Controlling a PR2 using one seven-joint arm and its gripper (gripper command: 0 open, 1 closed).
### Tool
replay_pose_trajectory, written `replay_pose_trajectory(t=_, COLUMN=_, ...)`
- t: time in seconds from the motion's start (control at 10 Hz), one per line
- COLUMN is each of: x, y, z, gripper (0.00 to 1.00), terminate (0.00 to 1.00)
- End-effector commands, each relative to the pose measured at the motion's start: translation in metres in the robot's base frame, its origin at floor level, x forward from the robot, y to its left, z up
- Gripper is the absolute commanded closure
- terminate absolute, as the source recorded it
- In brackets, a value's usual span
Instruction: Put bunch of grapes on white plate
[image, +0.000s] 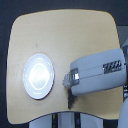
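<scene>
So here's the setup from the exterior view, looking down on a light wooden table with rounded corners. The white plate sits toward the exterior view's left side of the tabletop, round and glossy with a raised rim, and there's nothing on it.

The PR2's arm comes in from the exterior view's right, a chunky white-grey housing with a dark vented patch on top. It reaches across the table toward the plate but stops short of it, so there's a clear strip of bare wood between the two.

The gripper hangs off the arm's near end, and honestly it's just a small grey block at the tip of the housing near the table's front edge. It's too blurry and small for me to say if the fingers are spread or pinched together.

As for the bunch of grapes, I can't pick it out for sure. That dark bit under the arm might include it, but can't tell.
</scene>
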Motion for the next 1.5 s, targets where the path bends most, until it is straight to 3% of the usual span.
replay_pose_trajectory(t=0.0, x=0.000, y=0.009, z=0.004, gripper=1.00, terminate=0.00)
replay_pose_trajectory(t=0.9, x=0.008, y=-0.001, z=0.023, gripper=1.00, terminate=0.00)
replay_pose_trajectory(t=1.4, x=0.026, y=0.010, z=0.093, gripper=1.00, terminate=0.00)
